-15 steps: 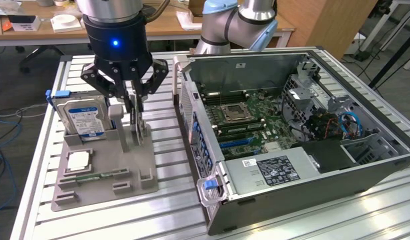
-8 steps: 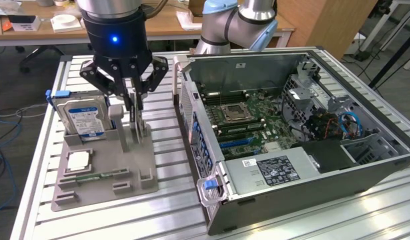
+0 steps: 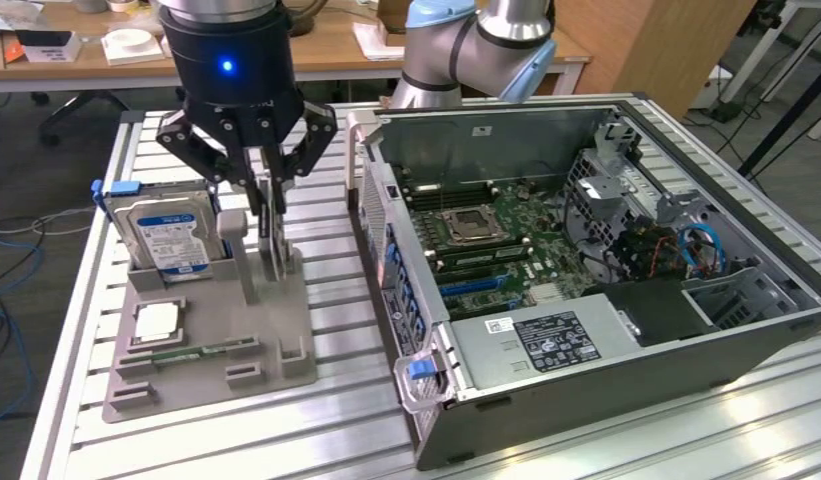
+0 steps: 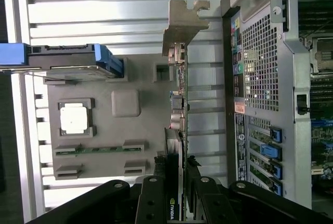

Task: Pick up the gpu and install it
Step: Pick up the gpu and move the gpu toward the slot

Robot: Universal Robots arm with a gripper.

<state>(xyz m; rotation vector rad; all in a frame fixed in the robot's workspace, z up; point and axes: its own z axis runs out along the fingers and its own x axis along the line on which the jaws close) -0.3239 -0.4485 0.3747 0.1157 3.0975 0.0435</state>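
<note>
Two fingers (image 4: pixel 200 185) of the gripper (image 3: pixel 267 200) are pressed against opposite faces of the gpu (image 3: pixel 273 250), pinching its upper edge. The gpu stands on edge in the tray (image 3: pixel 210 390), between the drive (image 3: pixel 170 235) and the case (image 3: pixel 383 230). Whether its lower edge sits in the tray's slot or is clear of it cannot be told.

Risks, as judged:
- The pinch sits well away from the bracket (image 4: pixel 183 23). The heavier bracket end could make the gpu pivot in the grip.
- Any tilt during lifting could jam the gpu against the slot posts and drag the tray.
- The drive is just beside the gpu on one side and the case wall is near on the other. A sideways swing could strike either one.
- A thin edge grip could slip under insertion force.

Pose: the gripper points straight down over the tray, with its linkages angled inward. The arm (image 3: pixel 490 40) rises behind the case, towards the exterior view's right.
</note>
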